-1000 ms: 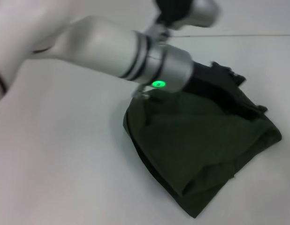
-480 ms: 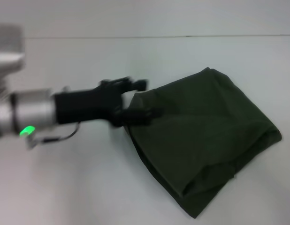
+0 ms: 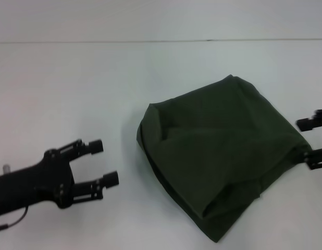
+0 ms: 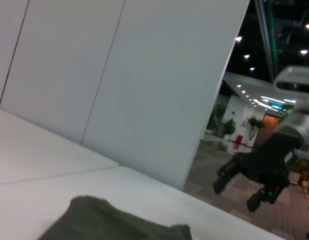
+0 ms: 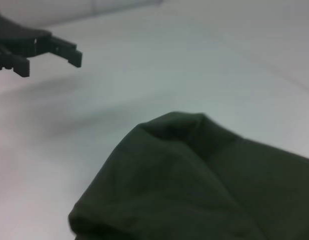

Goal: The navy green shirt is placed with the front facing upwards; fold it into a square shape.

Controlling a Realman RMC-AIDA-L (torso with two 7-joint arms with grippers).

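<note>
The navy green shirt lies folded into a rough, rumpled square on the white table, plain side up, with no lettering showing. My left gripper is open and empty above the table, well to the left of the shirt. It also shows far off in the right wrist view as the left gripper. At the frame's right edge my right gripper is open, right at the shirt's right corner; contact with the cloth cannot be judged. The left wrist view shows the shirt and the right gripper beyond it.
The white table spreads out on every side of the shirt. A seam in it runs across the top of the head view, with more white table behind it.
My left arm has swung off the shirt to the lower left, leaving its gripper open and empty. The right gripper has come into view at the shirt's right corner.
</note>
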